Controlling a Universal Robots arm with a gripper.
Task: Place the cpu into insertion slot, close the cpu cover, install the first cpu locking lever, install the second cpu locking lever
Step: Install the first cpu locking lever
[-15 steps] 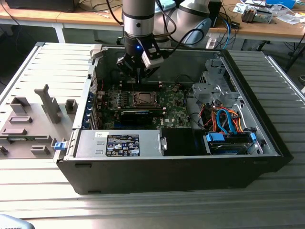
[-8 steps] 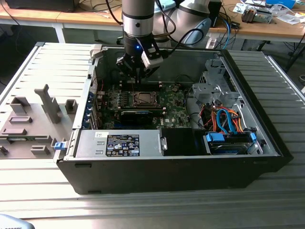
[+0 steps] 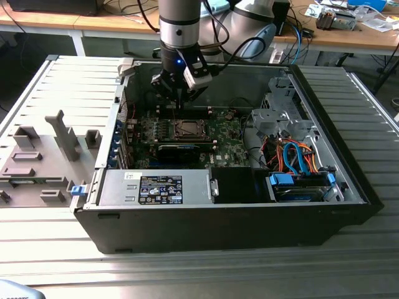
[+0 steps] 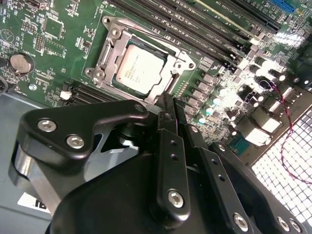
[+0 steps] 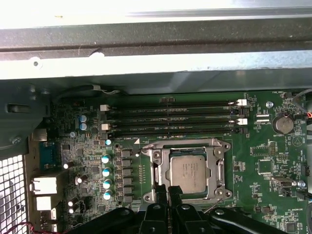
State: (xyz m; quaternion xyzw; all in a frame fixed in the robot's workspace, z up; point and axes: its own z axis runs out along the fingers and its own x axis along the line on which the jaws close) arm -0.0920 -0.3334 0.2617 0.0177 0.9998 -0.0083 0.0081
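The arm reaches straight down into the open computer case (image 3: 349, 187), its gripper (image 4: 168, 105) pinched together, just beside the insertion slot (image 5: 155, 171), where the cpu (image 4: 140, 67) lies under the closed cpu cover (image 5: 220, 171).

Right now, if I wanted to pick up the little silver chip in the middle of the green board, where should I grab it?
By two opposite side edges, coming straight down from above. The cpu lies flat and sunk low, with only its top showing. The cpu cover frames it all round, so that probably has to swing open first.
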